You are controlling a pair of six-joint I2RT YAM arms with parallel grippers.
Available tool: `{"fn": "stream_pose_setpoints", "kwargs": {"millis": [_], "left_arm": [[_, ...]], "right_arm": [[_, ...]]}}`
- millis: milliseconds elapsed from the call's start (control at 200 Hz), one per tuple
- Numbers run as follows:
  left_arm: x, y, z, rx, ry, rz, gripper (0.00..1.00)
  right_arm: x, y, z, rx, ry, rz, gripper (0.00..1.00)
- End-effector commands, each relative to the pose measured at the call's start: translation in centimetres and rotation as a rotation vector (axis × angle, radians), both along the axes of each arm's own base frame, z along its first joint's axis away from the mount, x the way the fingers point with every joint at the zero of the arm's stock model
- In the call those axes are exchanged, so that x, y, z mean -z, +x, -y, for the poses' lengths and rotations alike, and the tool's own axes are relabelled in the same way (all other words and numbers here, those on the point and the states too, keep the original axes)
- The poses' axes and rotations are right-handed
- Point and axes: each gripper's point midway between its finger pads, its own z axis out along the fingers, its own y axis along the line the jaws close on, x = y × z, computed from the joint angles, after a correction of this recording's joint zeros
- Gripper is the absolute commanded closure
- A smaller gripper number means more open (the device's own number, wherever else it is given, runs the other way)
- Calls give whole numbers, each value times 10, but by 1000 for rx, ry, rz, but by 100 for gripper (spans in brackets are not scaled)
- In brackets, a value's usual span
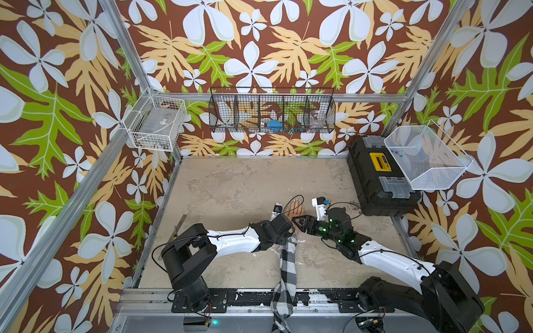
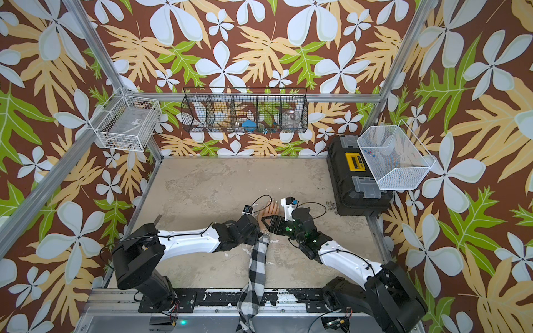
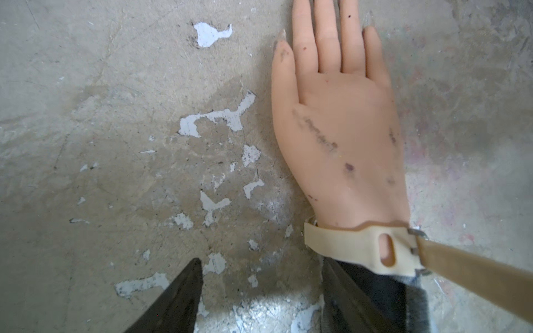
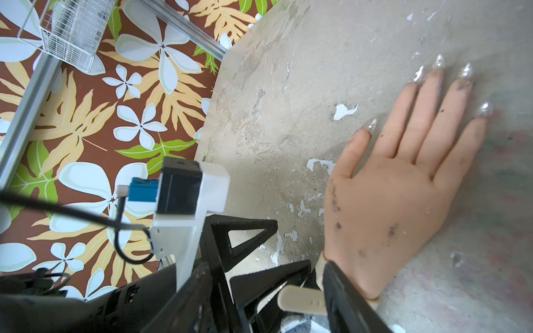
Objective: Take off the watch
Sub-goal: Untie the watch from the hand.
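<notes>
Loose strap tail of the watch (image 3: 346,248) is stretched sideways toward the right edge of the surface (image 3: 115,115), lying unpinched between the parted jaws of the right tool (image 1: 297,222), with the left tool (image 3: 262,262) parked half open, empty.

The left arm (image 1: 230,242) and right arm (image 1: 386,255) are clad in white, jointed in black, strung with black cables (image 4: 72,214).

The mannequin hand (image 1: 297,208) lies flat on the surface (image 1: 245,184), near its middle, pointing rearward. The watch (image 3: 346,245) circles its wrist (strap end sticking out sideways), and the sleeve (image 1: 288,259) trails to the front edge. The toolbox (image 1: 377,176) sits at the right rear.
</notes>
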Motion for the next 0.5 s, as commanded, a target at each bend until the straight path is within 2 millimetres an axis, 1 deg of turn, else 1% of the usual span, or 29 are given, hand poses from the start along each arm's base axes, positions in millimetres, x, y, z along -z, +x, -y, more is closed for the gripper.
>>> {"fn": "stream_pose_setpoints", "kwargs": {"millis": [0, 205, 340, 495], "left_arm": [[-3, 2, 6, 5, -36, 9, 32], [-2, 1, 8, 4, -65, -3, 32], [0, 2, 7, 2, -63, -7, 32], [2, 2, 5, -2, -59, -7, 32]], "right_arm": [[20, -6, 13, 51, -14, -68, 32], [32, -22, 18, 67, 132, -93, 24], [32, -28, 15, 46, 200, -82, 23], [27, -31, 11, 23, 263, -69, 23]]}}
